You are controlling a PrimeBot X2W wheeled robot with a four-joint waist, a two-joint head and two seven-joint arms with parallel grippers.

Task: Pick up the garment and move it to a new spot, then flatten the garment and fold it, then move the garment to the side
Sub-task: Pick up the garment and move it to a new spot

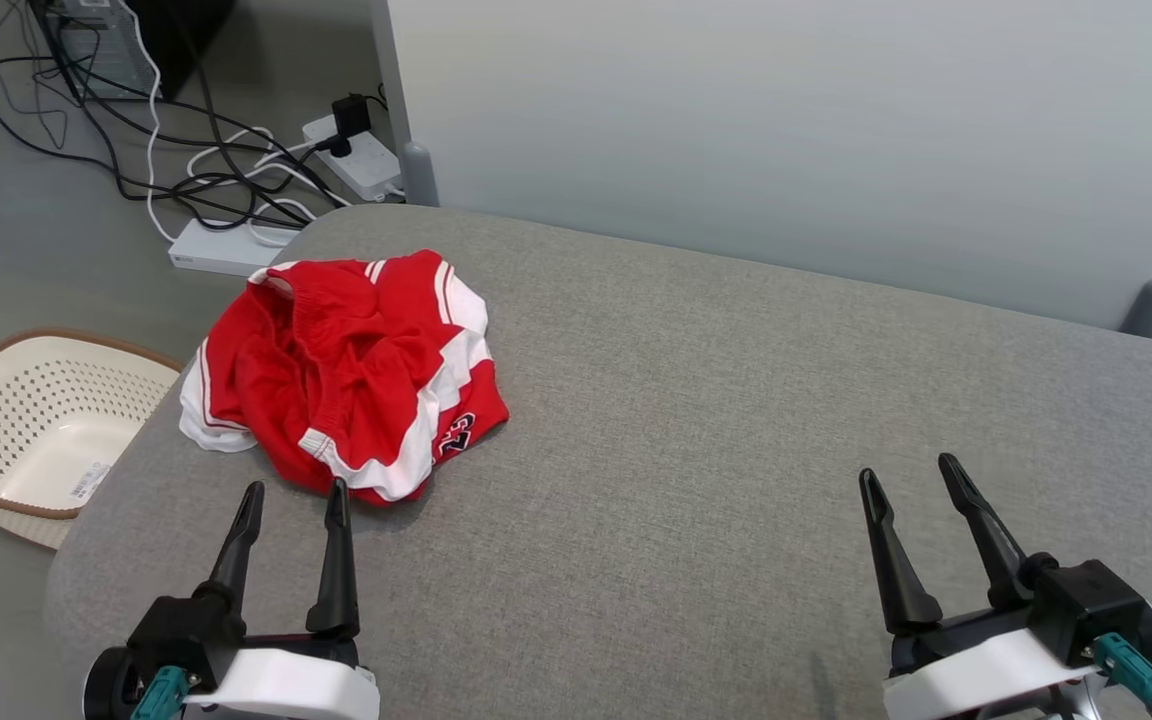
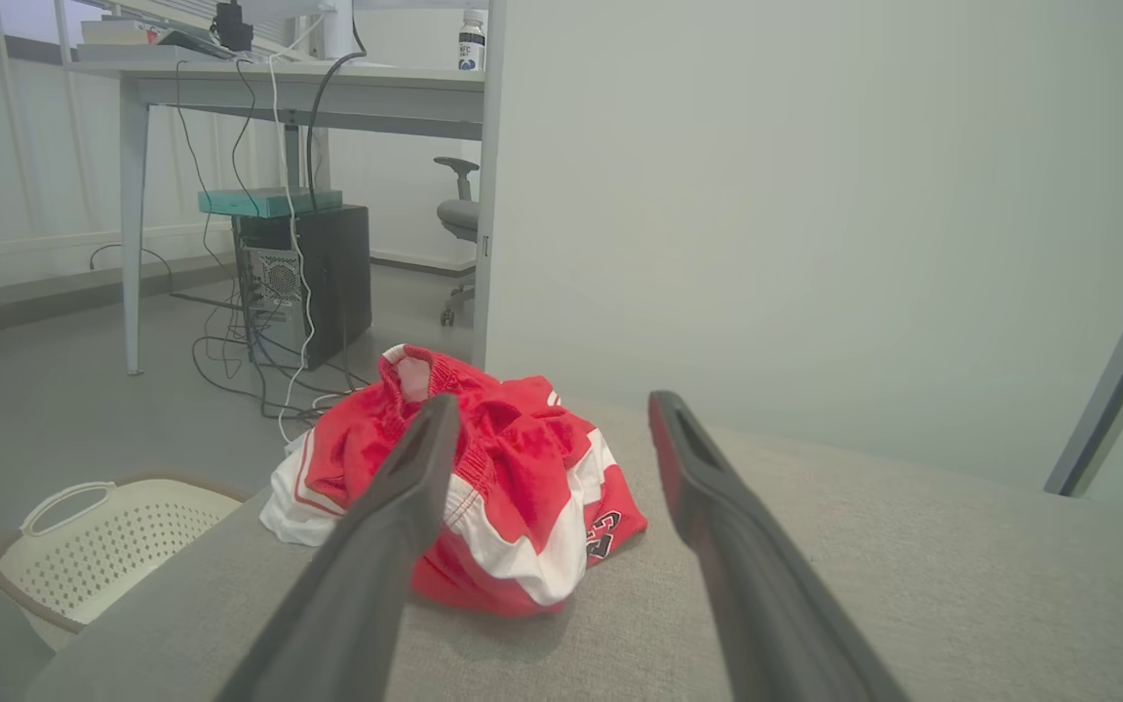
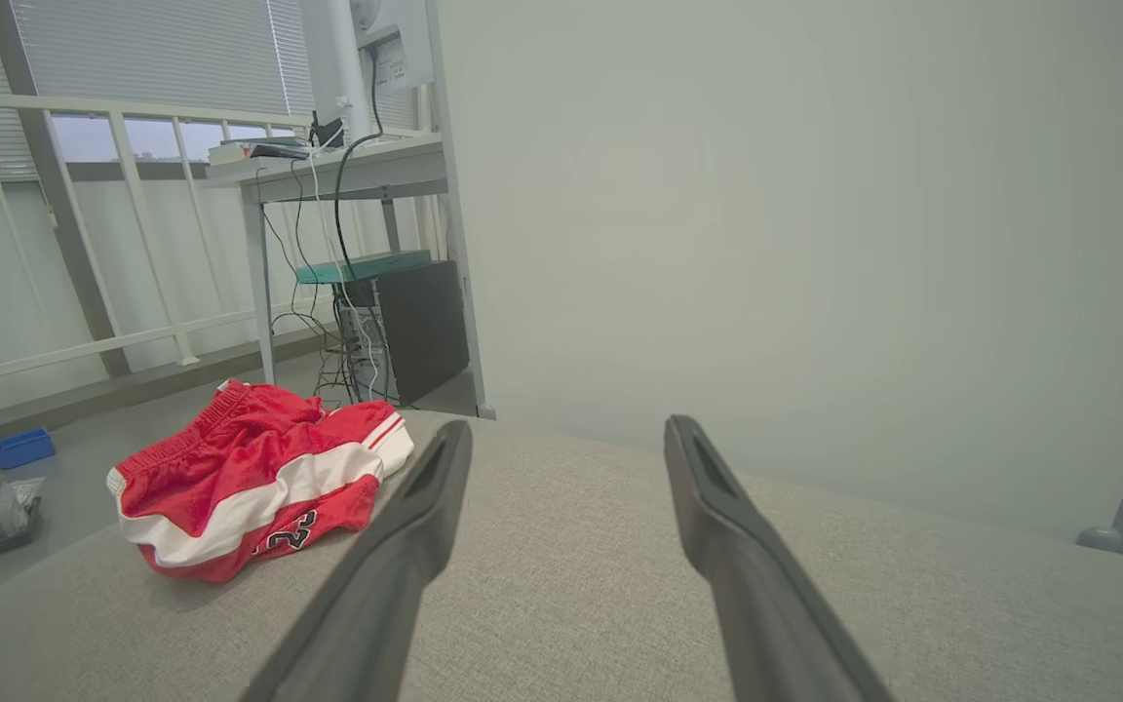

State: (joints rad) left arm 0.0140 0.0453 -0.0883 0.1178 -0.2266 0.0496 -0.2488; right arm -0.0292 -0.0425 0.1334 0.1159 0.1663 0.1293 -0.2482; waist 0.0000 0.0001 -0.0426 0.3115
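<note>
**Desk:** What have you got nearest the camera?

**Operator:** Closest to me are the left fingers (image 1: 337, 560), spread as wide as they go. They hold nothing and touch nothing, and they hover over the grey tabletop (image 1: 696, 450). The right fingers (image 1: 891, 560) are just as wide apart and just as empty, well off at 3 o'clock from the left pair. Both pairs point to 12 o'clock. I read it as a ready pose, so either arm can go in.

**Desk:** And the garment?

**Operator:** The red-and-white shorts (image 1: 346, 380) lie in a crumpled heap at 12 o'clock from my left fingers, just past the tips but not touching them. From the right pair they're at about 10 o'clock, well apart. The heap sits near the tabletop's far-left corner, with one white hem close to the edge at 9 o'clock. My left wrist view looks straight at it, so I judge the left arm is lined up for the first pick. Nothing has been lifted yet.

**Desk:** Where would it go?

**Operator:** My guess is the broad stretch of tabletop ahead of the right fingers. There's room there to flatten and fold.

**Desk:** Anything further out?

**Operator:** A perforated cream basket (image 1: 36, 400) stands on the floor at 9 o'clock from the heap. Power strips (image 1: 368, 165) and cables (image 1: 256, 205) lie at 11 o'clock. A pale partition (image 1: 786, 150) stands at 12.
</note>
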